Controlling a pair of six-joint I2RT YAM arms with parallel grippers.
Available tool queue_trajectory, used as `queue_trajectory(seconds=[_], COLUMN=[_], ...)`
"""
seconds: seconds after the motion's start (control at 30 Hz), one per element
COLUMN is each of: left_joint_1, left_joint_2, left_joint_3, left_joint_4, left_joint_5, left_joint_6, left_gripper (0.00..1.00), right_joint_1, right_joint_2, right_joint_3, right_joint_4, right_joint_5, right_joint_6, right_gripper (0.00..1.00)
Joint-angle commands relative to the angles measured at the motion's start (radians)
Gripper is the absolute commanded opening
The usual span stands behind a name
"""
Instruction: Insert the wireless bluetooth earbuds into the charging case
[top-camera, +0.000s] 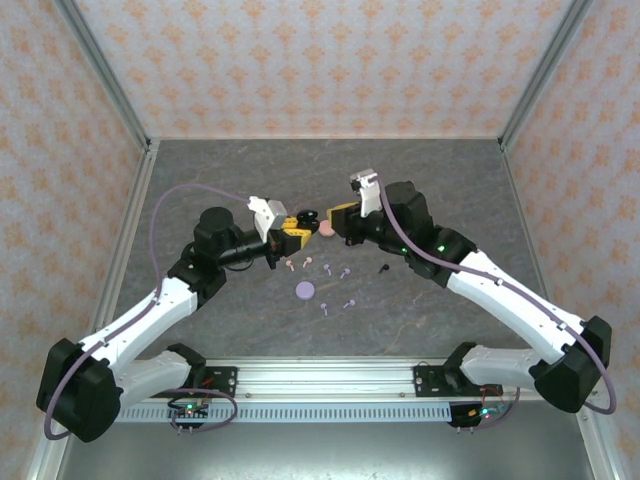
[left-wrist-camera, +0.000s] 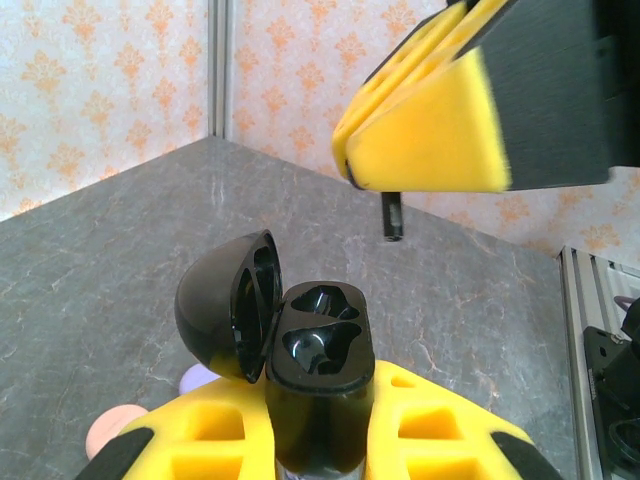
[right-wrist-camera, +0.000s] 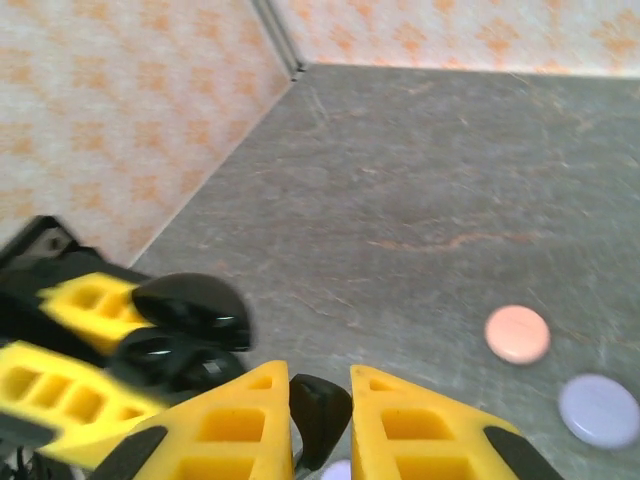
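Right jaws pinch a black earbud (right-wrist-camera: 320, 405), left jaws clamp the open case (left-wrist-camera: 318, 345) at its nine o'clock: any misalignment and it drops.

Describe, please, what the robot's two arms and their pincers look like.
The left arm and right arm have white shells between black joints, and a lavender cable runs along each. The left pincer and right pincer have chunky yellow fingers with rectangular cut-outs and black edges.
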Motion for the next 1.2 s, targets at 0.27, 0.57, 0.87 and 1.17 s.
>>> queue_trajectory(seconds=[0.27, 0.57, 0.87, 1.17], left_joint_1=[-0.011, -0.011, -0.011, -0.011], left_joint_2=[-0.003, -0.003, -0.004, -0.002], left_joint_3=[0.001, 0.002, 0.006, 0.009], left_joint_4=[0.045, 0.043, 0.031, 0.031], left_joint_5=[-0.001, -0.002, -0.002, -0.001], left_joint_6=[-0.004, -0.004, 0.004, 0.002], left_gripper=[0.0, 0.0, 0.0, 0.0], right_joint_1=[0.093, 0.098, 0.098, 0.098], right_joint_2=[0.079, 0.112, 0.097, 0.096], right_joint_3=[0.106, 0.107, 0.098, 0.085], right_joint_4=[0.075, 0.063, 0.098, 0.145], right_joint_5=[0.03, 0.038, 0.053, 0.067], right_joint_6=[-0.102, -0.116, -0.116, -0.12], right_gripper=[0.16, 0.16, 0.16, 0.15])
